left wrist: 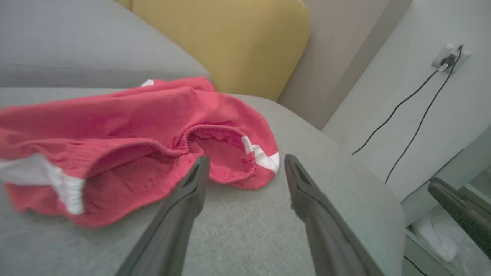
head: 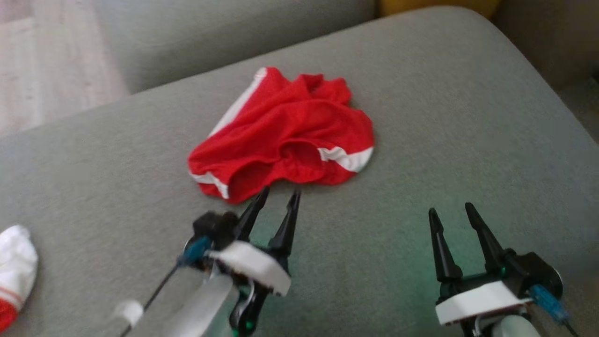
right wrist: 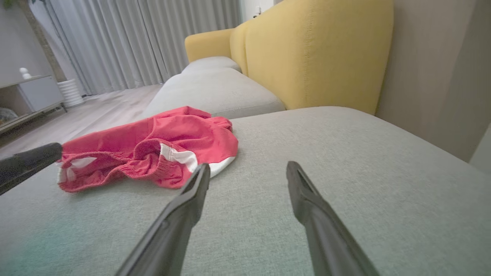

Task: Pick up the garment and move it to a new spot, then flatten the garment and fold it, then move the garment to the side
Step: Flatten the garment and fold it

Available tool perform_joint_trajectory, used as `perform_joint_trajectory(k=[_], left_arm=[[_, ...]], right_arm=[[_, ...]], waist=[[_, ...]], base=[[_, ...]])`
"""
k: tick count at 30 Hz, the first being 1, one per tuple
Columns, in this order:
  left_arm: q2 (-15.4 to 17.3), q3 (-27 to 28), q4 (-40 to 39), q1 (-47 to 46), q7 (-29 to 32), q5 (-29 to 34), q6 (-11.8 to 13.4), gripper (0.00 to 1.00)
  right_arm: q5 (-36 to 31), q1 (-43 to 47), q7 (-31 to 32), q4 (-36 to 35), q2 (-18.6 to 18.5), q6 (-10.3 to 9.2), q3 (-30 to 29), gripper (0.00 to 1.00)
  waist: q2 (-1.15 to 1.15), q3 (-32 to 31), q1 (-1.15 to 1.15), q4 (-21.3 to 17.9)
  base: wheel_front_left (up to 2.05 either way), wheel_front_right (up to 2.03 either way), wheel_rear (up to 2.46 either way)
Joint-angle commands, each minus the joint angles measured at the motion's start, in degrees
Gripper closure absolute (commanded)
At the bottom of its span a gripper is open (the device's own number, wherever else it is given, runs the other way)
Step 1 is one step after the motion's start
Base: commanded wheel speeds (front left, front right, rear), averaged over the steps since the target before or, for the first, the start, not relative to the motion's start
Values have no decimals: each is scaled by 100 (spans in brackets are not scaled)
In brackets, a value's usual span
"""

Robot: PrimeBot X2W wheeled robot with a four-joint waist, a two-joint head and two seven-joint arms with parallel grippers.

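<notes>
**Red shorts lying at the tips of the released left pincer**

The crumpled red fabric shorts with white side stripes [head: 285, 135] are lying near the middle of the broad grey woven sofa cushion [head: 444, 107]. The left gripper [head: 281, 191] is pointing straight at their near edge. Its two dark fingers are standing spread apart and holding nothing. One fingertip is overlapping the hem in the head view, but whether it is touching the cloth cannot be told. The right gripper [head: 449, 208] is hanging over bare cushion, well apart from the shorts on their right, with its fingers likewise spread and empty.

Bare grey cushion is stretching out to the right of the shorts and in front of them, up to the rounded edge at the right. On the left, the cushion is falling away toward a pale wooden floor [head: 47, 61], and a second grey cushion is sitting behind. A mustard-yellow upholstered backrest [right wrist: 318, 53] is rising along the far side. A small white cloth with a red band [head: 16, 267] is resting near the cushion's lower-left corner, well apart from the shorts.

The shorts are bunched in soft folds, and their gathered elastic leg openings are gaping open toward the left gripper.
</notes>
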Motion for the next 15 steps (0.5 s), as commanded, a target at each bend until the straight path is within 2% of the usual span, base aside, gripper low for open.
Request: perform_joint_trajectory(k=[1,6,11,15], left_arm=[[2,77,-95,-371,36,-109,-33,0],[2,-367,356,-1228,309,-817,-52,0],[2,-653,775,-1787,635,-1352,-36,0],[2,-818,1088,-2131,735,-1544,12,0]], right_arm=[[53,-254,-37,-199,-27,43,136,0],[234,-388,-37,-182,-27,43,160,0],[391,-464,-37,-187,-27,43,212,0],[476,-526,-37,-215,-27,43,250,0]], waist=[[0,302,-1,-324],[0,658,-1,-666],[0,939,-1,-841],[0,1086,-1,-923]], base=[[0,0,0],[0,0,0],[0,0,0],[0,0,0]])
